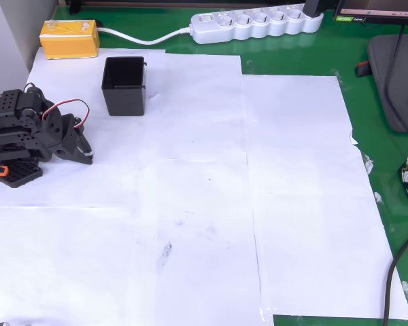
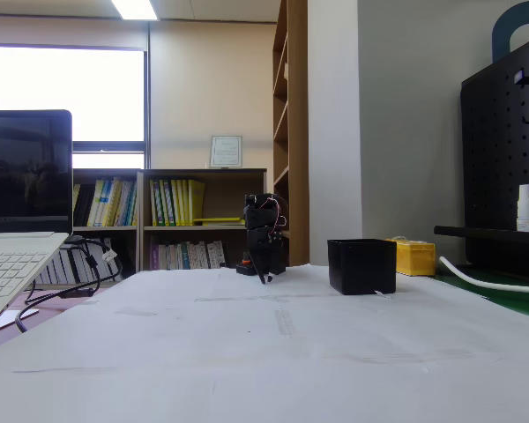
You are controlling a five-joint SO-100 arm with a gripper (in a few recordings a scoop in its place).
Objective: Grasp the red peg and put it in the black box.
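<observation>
Overhead view, left to right: gripper [image 1: 85, 155] is seen folded at the left edge, jaw state not readable. The black box [image 1: 124, 85] lies near, at about 1 o'clock from it. The red peg cannot be located.

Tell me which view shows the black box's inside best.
The overhead view: it looks down into the black box through its open top, though the interior is dark. The fixed view shows only its outer walls from the side.

Bright, even ceiling light; sharp pictures, window glare, faint shadows.
</observation>
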